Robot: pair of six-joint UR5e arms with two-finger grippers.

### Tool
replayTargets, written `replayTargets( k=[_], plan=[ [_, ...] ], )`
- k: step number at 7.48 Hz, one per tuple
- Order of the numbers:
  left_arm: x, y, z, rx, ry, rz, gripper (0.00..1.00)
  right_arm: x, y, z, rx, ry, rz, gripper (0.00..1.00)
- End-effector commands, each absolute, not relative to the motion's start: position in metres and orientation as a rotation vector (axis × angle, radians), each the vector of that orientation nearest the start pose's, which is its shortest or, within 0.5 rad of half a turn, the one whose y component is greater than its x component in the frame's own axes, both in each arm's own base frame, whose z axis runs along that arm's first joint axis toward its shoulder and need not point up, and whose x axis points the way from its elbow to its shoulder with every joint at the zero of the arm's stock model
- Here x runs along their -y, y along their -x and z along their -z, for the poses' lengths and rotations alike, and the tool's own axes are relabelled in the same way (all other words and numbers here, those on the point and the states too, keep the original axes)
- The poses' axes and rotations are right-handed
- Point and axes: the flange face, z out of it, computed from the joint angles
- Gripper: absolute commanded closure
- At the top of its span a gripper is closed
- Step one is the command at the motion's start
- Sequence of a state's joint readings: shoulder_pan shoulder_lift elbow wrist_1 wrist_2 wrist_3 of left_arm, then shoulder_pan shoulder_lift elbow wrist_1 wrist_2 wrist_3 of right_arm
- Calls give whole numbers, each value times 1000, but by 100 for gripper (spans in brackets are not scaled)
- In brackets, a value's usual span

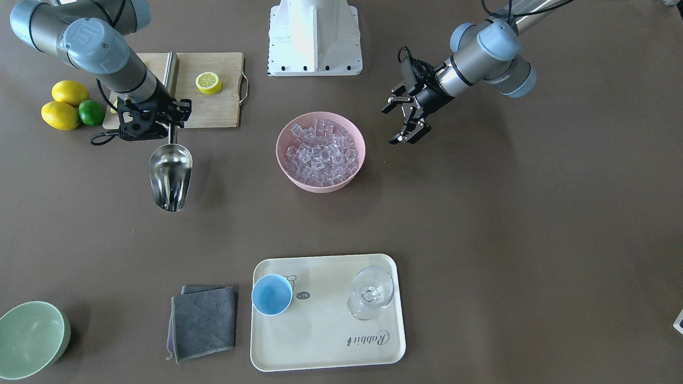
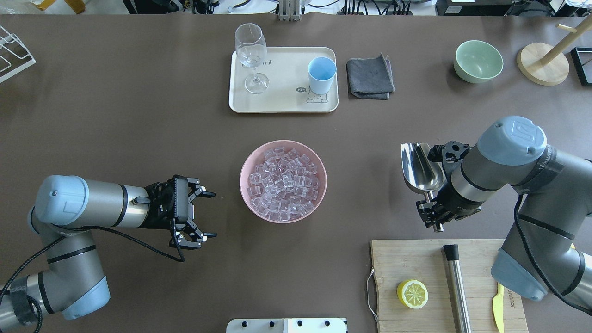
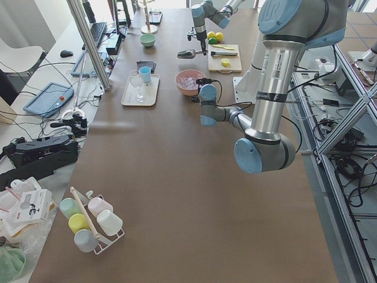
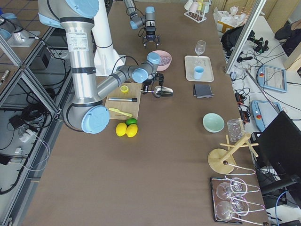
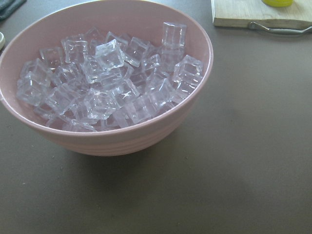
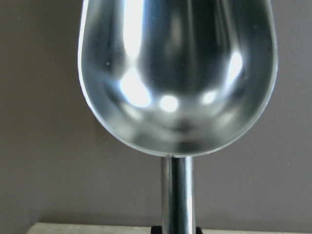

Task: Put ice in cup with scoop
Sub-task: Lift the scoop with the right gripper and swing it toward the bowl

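— What stands around the work area?

— A pink bowl (image 1: 320, 185) sits mid-table, heaped with the ice (image 1: 320, 152). A cream tray (image 1: 325, 341) lies at the far side from the robot and carries a stemmed glass (image 1: 371, 293) as well as the cup (image 1: 272, 295), the two well apart. A folded grey cloth (image 1: 204, 321) lies just beside the tray on the cup's side, and a pale-green bowl (image 1: 32, 338) sits further out. Near the robot's right arm is a wooden board (image 1: 213, 114) bearing a half lemon (image 1: 208, 83) and a steel cylinder (image 2: 455, 286). Two lemons (image 1: 69, 93) and a lime (image 1: 91, 112) lie beside it.

— The grippers?

— The right gripper (image 2: 432, 215) is clamped on the thin handle of the scoop (image 1: 171, 176), off the table between the board and the pink bowl. The left gripper (image 2: 212, 215) hovers on the bowl's other side, fingers spread wide, holding nothing.

— Condition of the task items?

— The scoop is mirror-bright steel with a deep rounded trough, its mouth pointing toward the tray side. The ice is small, clear, glossy cubes, all in the pink bowl. The cup is light blue, upright and handleless, near the tray's corner next to the cloth.
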State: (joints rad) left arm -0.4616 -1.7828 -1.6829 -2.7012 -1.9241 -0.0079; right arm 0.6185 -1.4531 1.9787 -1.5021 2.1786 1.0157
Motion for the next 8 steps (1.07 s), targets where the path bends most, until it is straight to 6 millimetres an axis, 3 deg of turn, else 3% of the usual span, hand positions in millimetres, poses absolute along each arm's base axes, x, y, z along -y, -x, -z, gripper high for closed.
replayTargets(
  k=[1,3,4,6,7,8],
  plan=[
    [338,-464,-363,-1077,-1147,-1138,1,382,339,-387,805,42,255,100],
    [345,-466,-365,-1042,-1162,-1107,1,419,277,-386,730,-84,475,100],
    [349,-468,-361,-1011,-1185,-1077,1,427,261,-384,690,-150,542,100],
    [350,-474,-362,-1009,-1178,-1075,1,424,255,-367,659,-129,588,100],
    [357,-489,-362,-1010,-1175,-1075,1,430,261,-345,619,-85,712,100],
    [358,-490,-362,-1012,-1178,-1075,1,436,267,-316,597,-60,801,100]
  ],
)
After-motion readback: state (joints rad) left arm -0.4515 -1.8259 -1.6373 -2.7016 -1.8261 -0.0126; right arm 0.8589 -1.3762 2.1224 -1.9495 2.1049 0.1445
